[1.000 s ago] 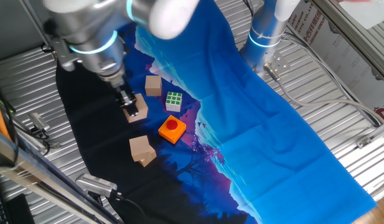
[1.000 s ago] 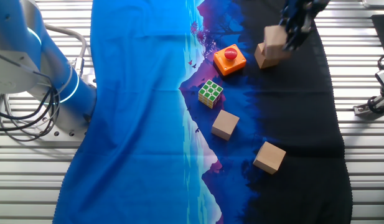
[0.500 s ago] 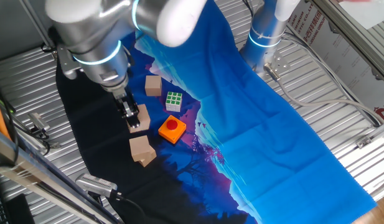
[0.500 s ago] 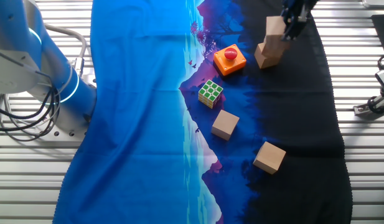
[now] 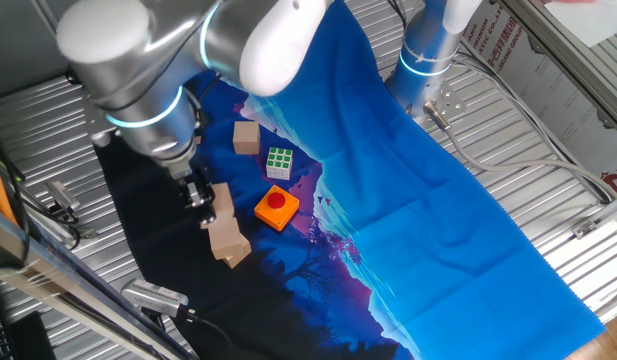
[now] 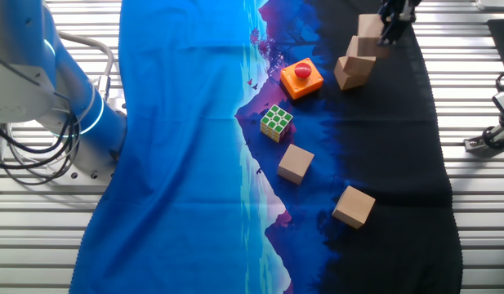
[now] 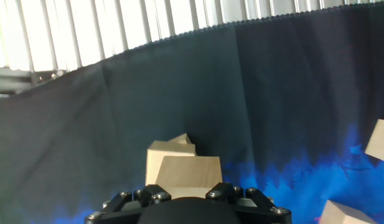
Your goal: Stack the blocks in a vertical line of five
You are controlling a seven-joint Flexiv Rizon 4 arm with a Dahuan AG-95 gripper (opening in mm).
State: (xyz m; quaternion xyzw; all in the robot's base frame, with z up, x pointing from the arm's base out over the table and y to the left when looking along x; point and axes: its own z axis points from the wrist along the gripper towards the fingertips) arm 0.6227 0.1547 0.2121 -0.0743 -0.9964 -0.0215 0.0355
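I see the desk (image 5: 548,150) of ribbed metal under a blue and black cloth (image 5: 388,170). My arm (image 5: 148,80) reaches down over the cloth's dark end. The claw (image 5: 210,199) is clamped on a tan block (image 5: 222,201), carried in the air just above and partly over a second block (image 5: 229,240) resting on top of a third. Two more blocks lie well apart from the claw: one (image 6: 296,163) near the green-and-white puzzle cube (image 6: 277,122), another (image 6: 354,206) farther out. The orange button block (image 6: 301,78) sits beside the stack.
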